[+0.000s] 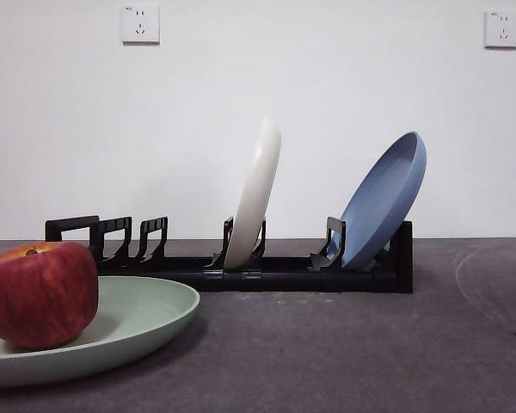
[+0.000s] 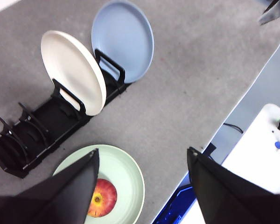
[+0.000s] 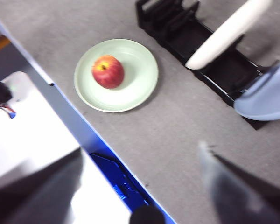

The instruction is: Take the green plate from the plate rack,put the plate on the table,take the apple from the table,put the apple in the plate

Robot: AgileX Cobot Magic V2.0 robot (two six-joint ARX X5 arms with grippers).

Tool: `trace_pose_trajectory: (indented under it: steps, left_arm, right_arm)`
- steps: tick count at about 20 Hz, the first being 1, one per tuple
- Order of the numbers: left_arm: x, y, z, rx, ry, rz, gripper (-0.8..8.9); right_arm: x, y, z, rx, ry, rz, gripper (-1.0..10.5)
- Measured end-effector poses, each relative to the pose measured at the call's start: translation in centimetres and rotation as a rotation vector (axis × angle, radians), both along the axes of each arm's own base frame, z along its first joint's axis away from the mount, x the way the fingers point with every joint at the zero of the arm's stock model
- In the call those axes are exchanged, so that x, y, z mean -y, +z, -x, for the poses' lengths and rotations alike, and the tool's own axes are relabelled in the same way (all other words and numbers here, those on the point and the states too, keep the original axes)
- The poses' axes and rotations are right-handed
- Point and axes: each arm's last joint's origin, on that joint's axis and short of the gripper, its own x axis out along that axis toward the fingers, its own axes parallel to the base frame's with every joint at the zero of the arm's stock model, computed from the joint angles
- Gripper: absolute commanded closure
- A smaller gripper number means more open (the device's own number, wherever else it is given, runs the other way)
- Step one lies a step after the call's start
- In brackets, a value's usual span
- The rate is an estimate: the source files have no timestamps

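Note:
The red apple (image 1: 40, 293) rests in the pale green plate (image 1: 150, 314), which lies flat on the dark grey table (image 1: 344, 344) in front of the black plate rack (image 1: 275, 274). From high above, the left wrist view shows the apple (image 2: 102, 198) in the plate (image 2: 126, 175) beside the rack (image 2: 42, 130). The right wrist view also shows the apple (image 3: 108, 71), the plate (image 3: 140, 70) and the rack (image 3: 196, 44). My left gripper (image 2: 142, 161) and right gripper (image 3: 140, 154) hang high over the table, both open and holding nothing.
A cream-white plate (image 1: 256, 194) and a blue plate (image 1: 385, 200) stand upright in the rack. The table's front edge (image 3: 70, 107) runs close to the green plate, with a white surface and blue frame beyond it. A white wall with sockets stands behind.

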Motion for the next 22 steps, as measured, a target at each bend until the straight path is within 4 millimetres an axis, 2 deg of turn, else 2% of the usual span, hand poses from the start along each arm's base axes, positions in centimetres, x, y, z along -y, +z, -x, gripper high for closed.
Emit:
trace_pose_trajectory:
  steps: [1,2,11,22]
  left_arm:
    - [0.1,-0.2,0.0,-0.006,0.0,-0.006,7.4]
    - [0.1,-0.4,0.0,-0.01,-0.001,-0.009,8.15]
    - [-0.7,-0.1,0.6,0.007,-0.002,0.011,8.17]
    - [0.3,-0.3,-0.4,-0.001,0.005,0.003,8.17]
  right_arm:
    - [0.0,0.0,0.0,0.0,-0.001,0.001,9.4]
    - [0.0,0.0,0.0,0.001,-0.001,0.001,9.6]
    - [0.2,0.0,-0.3,0.077,-0.091,0.059,9.5]
    - [0.2,0.0,-0.3,0.077,-0.091,0.06,9.5]
